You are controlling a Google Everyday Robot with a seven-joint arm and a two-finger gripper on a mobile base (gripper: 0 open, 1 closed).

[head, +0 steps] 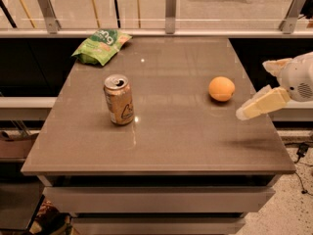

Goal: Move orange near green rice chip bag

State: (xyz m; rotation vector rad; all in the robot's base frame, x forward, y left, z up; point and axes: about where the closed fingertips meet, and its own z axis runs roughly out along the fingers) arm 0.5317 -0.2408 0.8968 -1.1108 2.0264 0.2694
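The green rice chip bag (pixel 100 45) lies at the far left corner of the grey surface (pixel 176 146), slightly crumpled, with its white lettering facing up. Nearer the camera and a little to the right of it stands a tan drink can (pixel 119 99), upright, its top opened, well apart from the bag. Further right, past a broad bare stretch of the surface, the orange (pixel 221 88) rests on the right half, not far from the right edge and well apart from both the can and the bag. Just to the right of the orange, at the right edge of the surface, hangs the claw (pixel 253 89), not touching the fruit; its two pale fingers (pixel 261 104) are spread wide with nothing between them, the lower one pointing left toward the orange and the upper one shorter in view. The white body of the arm (pixel 301 77) leaves the view at the right
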